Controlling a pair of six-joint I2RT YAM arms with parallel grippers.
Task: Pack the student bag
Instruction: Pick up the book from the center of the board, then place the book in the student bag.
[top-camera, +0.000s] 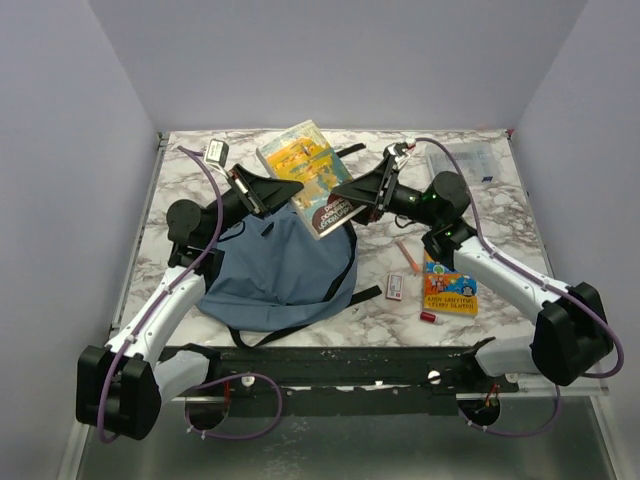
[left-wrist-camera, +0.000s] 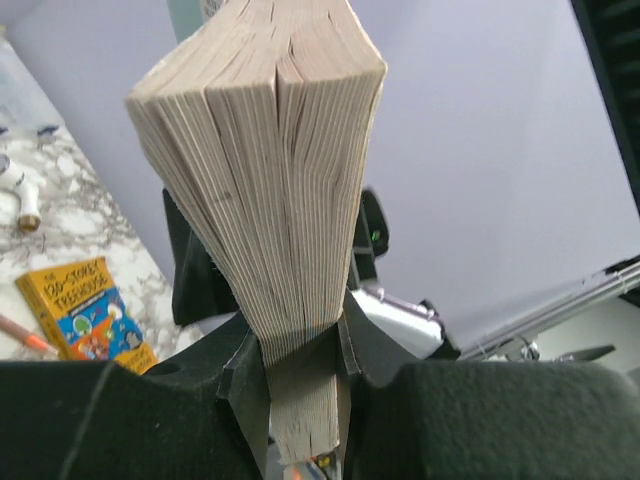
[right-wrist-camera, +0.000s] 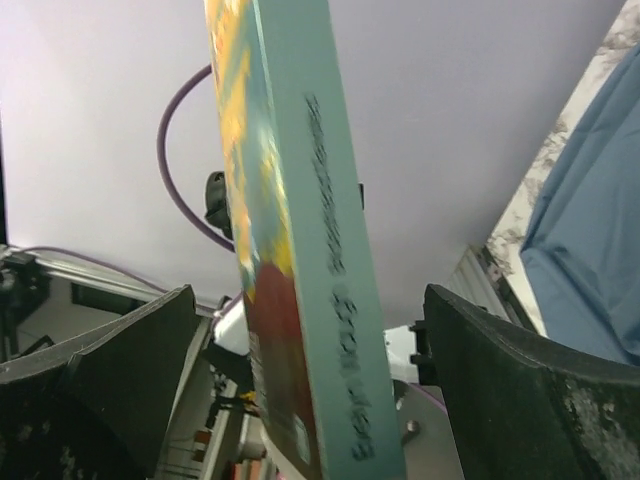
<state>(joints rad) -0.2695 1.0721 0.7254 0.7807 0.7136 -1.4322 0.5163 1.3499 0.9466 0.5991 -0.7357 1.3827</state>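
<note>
The slate-blue student bag (top-camera: 280, 270) lies flat on the marble table in front of the left arm; a corner of it shows in the right wrist view (right-wrist-camera: 590, 250). A thick paperback with a yellow and teal cover (top-camera: 310, 175) is held tilted in the air above the bag's far edge. My left gripper (top-camera: 272, 190) is shut on its page edge; the pages (left-wrist-camera: 270, 180) fan out above the jaws (left-wrist-camera: 300, 350). My right gripper (top-camera: 352, 195) is open around the teal spine (right-wrist-camera: 320, 250), with a gap on each side (right-wrist-camera: 310, 340).
A yellow children's book (top-camera: 450, 290), a small red and white box (top-camera: 395, 288), an orange pen (top-camera: 405, 252) and a small red cylinder (top-camera: 428, 317) lie to the right of the bag. A clear plastic box (top-camera: 470, 160) sits back right.
</note>
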